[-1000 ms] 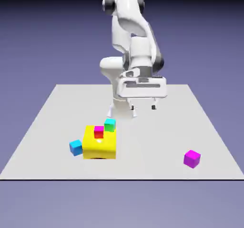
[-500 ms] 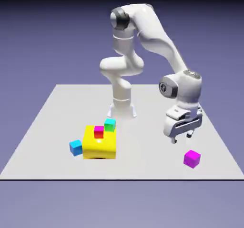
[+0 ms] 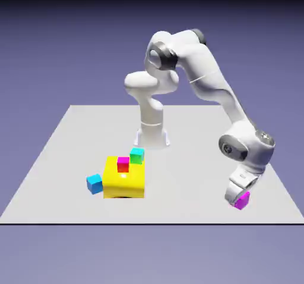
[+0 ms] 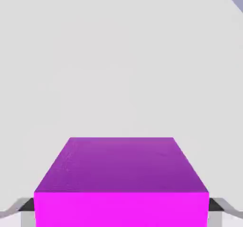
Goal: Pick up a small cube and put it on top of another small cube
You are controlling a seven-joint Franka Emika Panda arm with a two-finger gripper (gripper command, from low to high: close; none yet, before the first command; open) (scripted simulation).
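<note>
the gripper (image 3: 239, 198) is down at the desk (image 3: 178, 158) near its front edge on the exterior view's right, pinching the small cube (image 3: 241, 202), which sits on the desk surface. in the hand view the purple-magenta cube fills the space between the two grey fingertips (image 4: 27, 211), one pressed to each side face, with its top face stretching away up the picture and bare pale desk beyond it. in the exterior view only the lower corner of the cube shows beneath the white hand, and the arm slopes down to it from the base at the far side of the desk.

well apart from the gripper, toward the exterior view's left, a yellow block (image 3: 124, 178) lies on the desk. on its top stands a small cube with a pink top and red sides (image 3: 123, 164), and a teal cube (image 3: 137, 155) sits at its far corner, just beside the pink one. a blue cube (image 3: 94, 183) lies on the desk touching or just beside the block's left side.
</note>
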